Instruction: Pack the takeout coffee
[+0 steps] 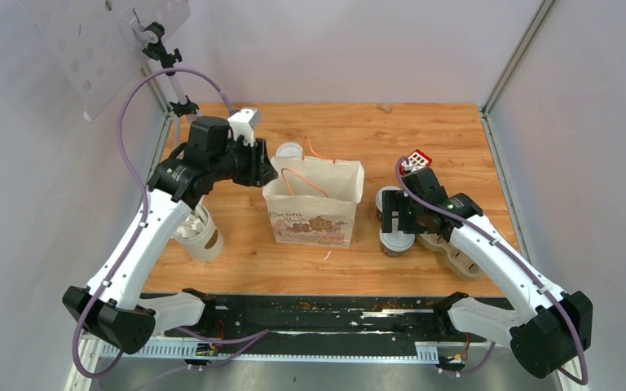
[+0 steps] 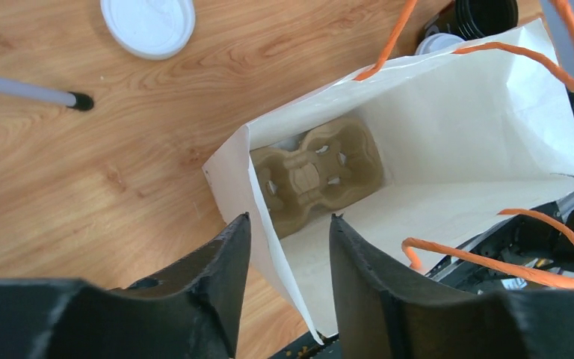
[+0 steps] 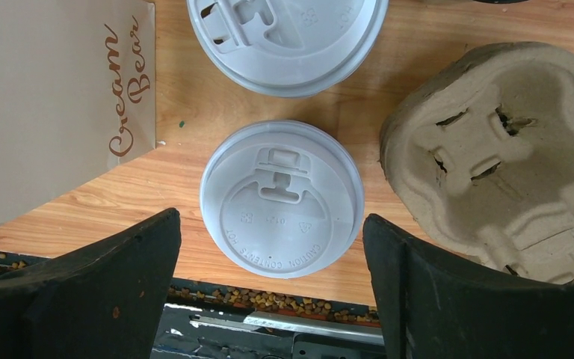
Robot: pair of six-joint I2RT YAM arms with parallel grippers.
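Two takeout coffee cups with white sip lids stand right of the paper bag [image 1: 314,204]: a near cup [image 1: 397,243] and a far cup [image 1: 386,196]. My right gripper [image 1: 396,221] is open and hovers over them. In the right wrist view the near cup's lid [image 3: 280,198] lies between the wide-open fingers of that gripper [image 3: 270,217], with the far cup's lid [image 3: 288,41] beyond. My left gripper [image 1: 267,169] is open at the bag's left rim. In the left wrist view this gripper [image 2: 288,224] straddles the bag's wall [image 2: 261,217] without pinching it.
A pulp cup carrier [image 2: 314,176] lies at the bottom of the bag. A second carrier [image 1: 456,257] lies right of the cups. A lidless pale cup [image 1: 200,232] stands at the left. A loose white lid [image 1: 289,151] is behind the bag.
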